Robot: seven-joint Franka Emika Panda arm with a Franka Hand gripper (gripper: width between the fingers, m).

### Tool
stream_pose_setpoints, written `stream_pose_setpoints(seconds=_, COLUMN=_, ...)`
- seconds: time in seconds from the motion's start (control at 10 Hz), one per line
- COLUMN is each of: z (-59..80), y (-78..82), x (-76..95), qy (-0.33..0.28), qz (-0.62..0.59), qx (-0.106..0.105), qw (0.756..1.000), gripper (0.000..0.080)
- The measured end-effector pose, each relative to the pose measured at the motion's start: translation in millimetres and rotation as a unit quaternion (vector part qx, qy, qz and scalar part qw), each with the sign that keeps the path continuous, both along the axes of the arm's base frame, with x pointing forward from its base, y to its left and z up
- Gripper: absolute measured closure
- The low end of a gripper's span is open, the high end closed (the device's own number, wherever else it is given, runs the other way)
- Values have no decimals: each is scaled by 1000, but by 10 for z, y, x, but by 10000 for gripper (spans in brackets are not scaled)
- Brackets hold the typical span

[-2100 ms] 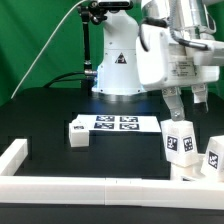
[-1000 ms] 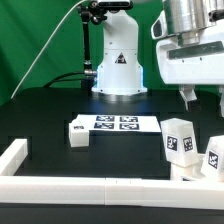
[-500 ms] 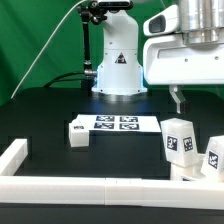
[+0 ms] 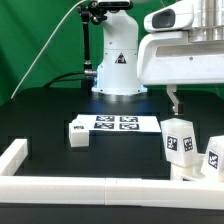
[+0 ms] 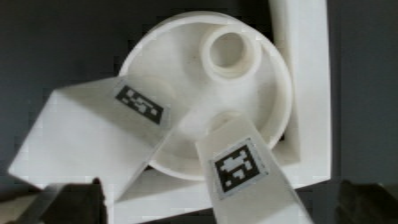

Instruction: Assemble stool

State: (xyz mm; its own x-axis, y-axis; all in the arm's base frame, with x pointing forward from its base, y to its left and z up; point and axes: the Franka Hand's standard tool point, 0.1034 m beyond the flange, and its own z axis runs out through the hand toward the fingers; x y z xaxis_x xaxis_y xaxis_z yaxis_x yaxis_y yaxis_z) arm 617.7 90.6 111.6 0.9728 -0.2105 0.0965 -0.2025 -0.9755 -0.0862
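The round white stool seat (image 5: pixel 214 62) lies flat against the white border rail (image 5: pixel 302 70). Two chunky white legs with marker tags stand on it (image 5: pixel 134 110) (image 5: pixel 240 165). In the exterior view these legs (image 4: pixel 180 140) (image 4: pixel 213 152) are at the right. A third tagged white leg (image 4: pixel 78 132) lies by the marker board (image 4: pixel 115 123). My gripper (image 5: pixel 210 205) hangs open and empty above the legs and touches nothing. One finger (image 4: pixel 175 99) shows in the exterior view, above the farther leg.
The white border rail (image 4: pixel 60 185) runs along the front and up the exterior view's left side. The arm's white base (image 4: pixel 118 65) stands at the back middle. A green backdrop closes the scene behind.
My gripper has shifted toward the exterior view's right. The legs, seat and loose leg have not moved.
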Motion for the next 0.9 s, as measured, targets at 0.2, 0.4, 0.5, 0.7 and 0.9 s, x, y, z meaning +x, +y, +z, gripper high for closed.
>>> stream_pose_setpoints(seconds=0.2, z=-23, y=-50, x=-14, qy=-6, qz=97, qx=-12, qw=995, gripper=151)
stream_pose_setpoints(seconds=0.4, z=-25, y=-106, x=-11, qy=-12, qz=194, qx=-24, qw=981, gripper=151)
stream_pose_setpoints(seconds=0.5, z=-32, y=-143, x=-12, qy=-14, qz=236, qx=-29, qw=971, gripper=151)
stream_pose_setpoints(seconds=0.7, z=-64, y=-214, x=-20, qy=-16, qz=304, qx=-38, qw=952, gripper=151)
stream_pose_setpoints(seconds=0.9, z=-106, y=-271, x=-38, qy=-21, qz=370, qx=-49, qw=927, gripper=151)
